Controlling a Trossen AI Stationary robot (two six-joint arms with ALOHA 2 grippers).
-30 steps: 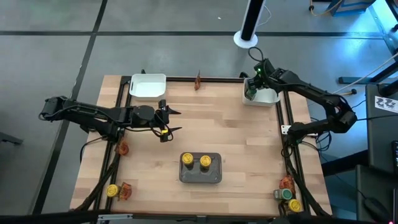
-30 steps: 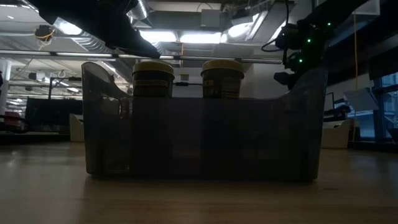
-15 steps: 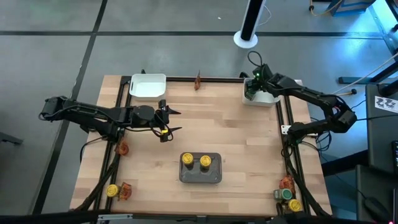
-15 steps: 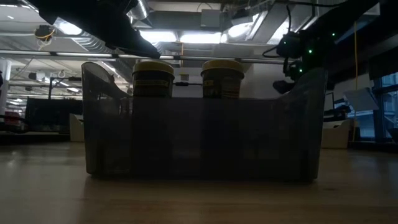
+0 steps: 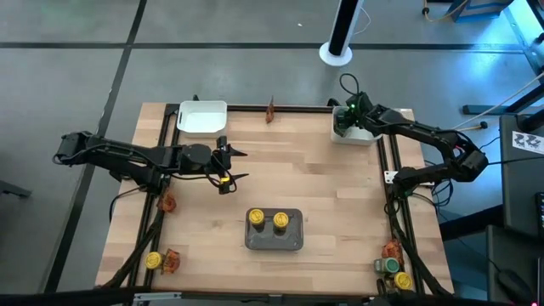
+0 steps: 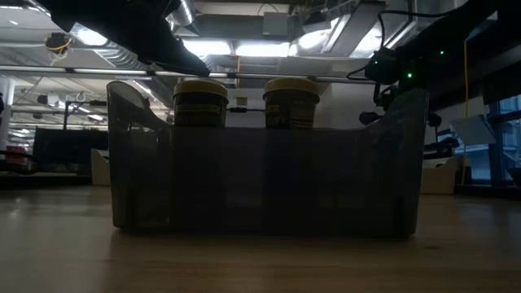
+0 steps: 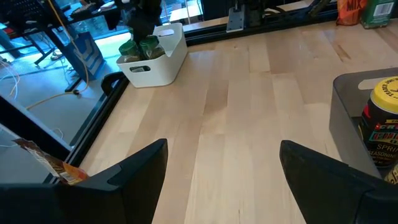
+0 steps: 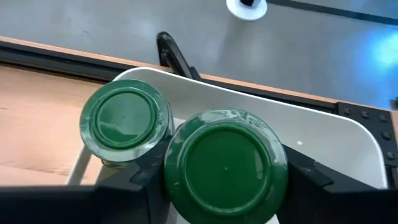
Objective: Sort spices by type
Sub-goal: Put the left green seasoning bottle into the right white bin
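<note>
My right gripper (image 5: 344,121) is over the white tray (image 5: 365,136) at the table's far right corner, shut on a green-lidded jar (image 8: 225,165). Another green-lidded jar (image 8: 124,121) stands in that tray beside it. My left gripper (image 5: 233,166) hangs open above the table's left half, with nothing between its fingers. Two yellow-lidded jars (image 5: 256,218) (image 5: 280,221) stand in the grey tray (image 5: 274,242) near the middle. A reddish packet (image 5: 270,110) lies at the far edge. My right gripper pinches the green-lidded jar between its two fingers, one on each opposite side, at or just under the lid's rim (image 8: 169,182). The fingers come slanting down from above. The jar is upright inside the white tray; its lid hides whether its bottom stands on the tray.
A second white tray (image 5: 202,117) sits at the far left. Off the left edge lie a packet (image 5: 167,202), a yellow-lidded jar (image 5: 154,260) and another packet (image 5: 172,261). At the near right corner are a packet (image 5: 392,249), a green-lidded jar (image 5: 389,266) and a yellow-lidded jar (image 5: 402,280).
My right gripper has gone down into the white tray at the far right with the green-lidded jar, which stays upright in the hold. The gap between its fingers has not changed.
</note>
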